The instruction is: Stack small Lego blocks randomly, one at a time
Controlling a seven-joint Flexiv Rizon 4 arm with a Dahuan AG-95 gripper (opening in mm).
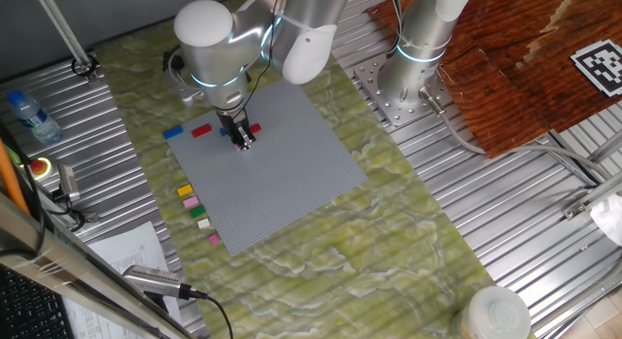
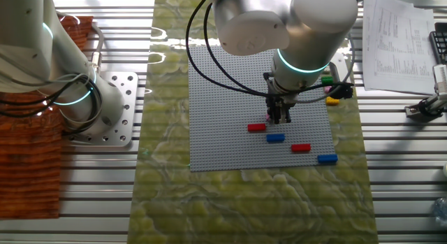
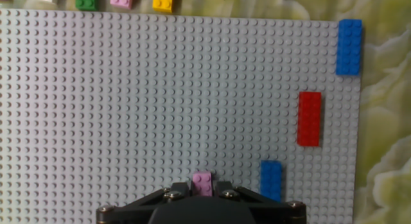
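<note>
Pink block pinched in the two-finger gripper (image 3: 204,193), low over the large flat grey studded baseplate (image 3: 148,102).

Clenched on a small pink plastic Lego brick (image 3: 203,183); no stack visible yet. Loose on the plate: blue brick (image 3: 270,180), red brick (image 3: 309,119), second blue brick (image 3: 349,47). Shown only in the other fixed view: another red brick (image 2: 257,128), left of the fingers.

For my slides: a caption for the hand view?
Gripper holds a pink brick over the grey baseplate.

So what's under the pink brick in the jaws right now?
In the hand view, the pink brick sits between the jaws, with grey baseplate studs around it. Its underside is hidden, so I cannot tell whether it is seated or stacked on another brick.
</note>
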